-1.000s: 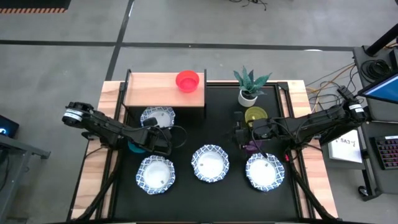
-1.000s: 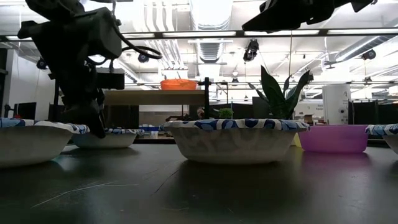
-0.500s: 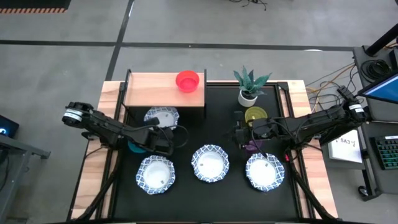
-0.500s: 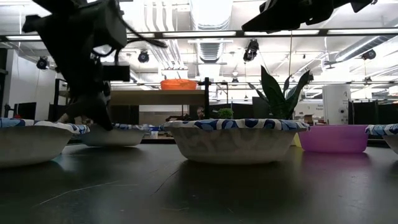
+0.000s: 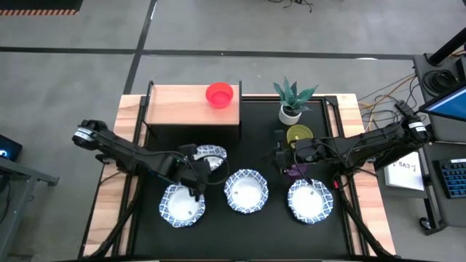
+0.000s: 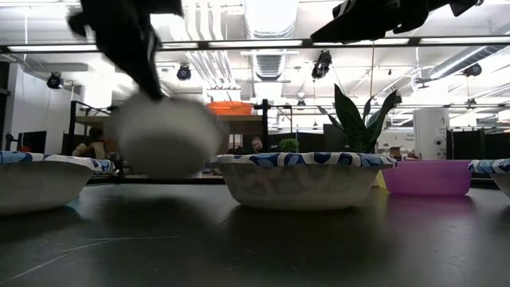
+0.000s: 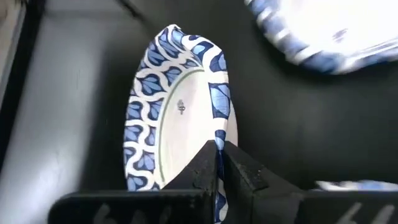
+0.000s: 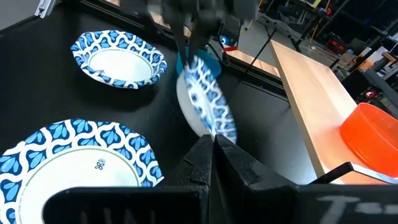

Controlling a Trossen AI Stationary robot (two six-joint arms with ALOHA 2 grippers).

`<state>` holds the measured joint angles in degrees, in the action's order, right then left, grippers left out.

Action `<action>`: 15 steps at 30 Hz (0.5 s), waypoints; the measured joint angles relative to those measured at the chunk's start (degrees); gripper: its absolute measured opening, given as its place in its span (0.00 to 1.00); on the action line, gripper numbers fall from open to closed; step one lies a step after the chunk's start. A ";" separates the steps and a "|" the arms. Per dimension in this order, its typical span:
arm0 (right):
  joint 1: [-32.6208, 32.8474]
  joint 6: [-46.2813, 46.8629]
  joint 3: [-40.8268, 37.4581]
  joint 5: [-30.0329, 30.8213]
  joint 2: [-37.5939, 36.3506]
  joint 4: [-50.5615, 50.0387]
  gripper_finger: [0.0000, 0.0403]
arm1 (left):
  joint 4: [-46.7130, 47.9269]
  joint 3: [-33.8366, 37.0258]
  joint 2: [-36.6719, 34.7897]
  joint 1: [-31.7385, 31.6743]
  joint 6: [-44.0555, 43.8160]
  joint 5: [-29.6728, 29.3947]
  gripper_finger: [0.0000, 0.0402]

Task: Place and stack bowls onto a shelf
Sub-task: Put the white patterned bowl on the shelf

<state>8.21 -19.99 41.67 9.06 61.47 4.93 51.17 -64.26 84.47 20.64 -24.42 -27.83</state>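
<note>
No writing is legible. The left gripper [image 5: 195, 164], clamped on 1 blue-rimmed white paper bowl [image 5: 210, 155], has lifted it off the table; the right gripper's [image 5: 280, 154] jaws meet, empty.

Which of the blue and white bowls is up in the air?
The blue-rimmed bowl pinched at its rim by the left hand. It is lifted and tilted, while the other three white bowls sit flat on the black table.

High view: overhead, straight down, whole table [image 5: 240, 109] and both arms; low view: tabletop height, level across into the room, middle bowl [image 6: 301, 178] close; left wrist view: very near the lifted bowl [image 7: 180, 118], seen edge-on; right wrist view: looks across the table, sharing that lifted bowl [image 8: 205, 99] and the shelf [image 8: 311, 81].
</note>
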 joint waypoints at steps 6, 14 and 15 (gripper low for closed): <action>0.00 0.02 0.00 0.00 0.00 0.00 0.02 | 10.69 -15.50 0.00 3.73 1.77 -4.05 0.00; 0.00 0.02 0.00 0.00 0.00 0.04 0.02 | 34.77 -31.18 -0.25 2.38 0.09 -23.11 0.00; 0.00 0.02 0.00 0.00 0.00 0.02 0.02 | 37.25 -31.44 -0.48 1.38 -0.99 -25.55 0.00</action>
<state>8.21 -19.97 41.67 9.06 61.47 4.95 88.43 -95.70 83.99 22.02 -25.41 -53.39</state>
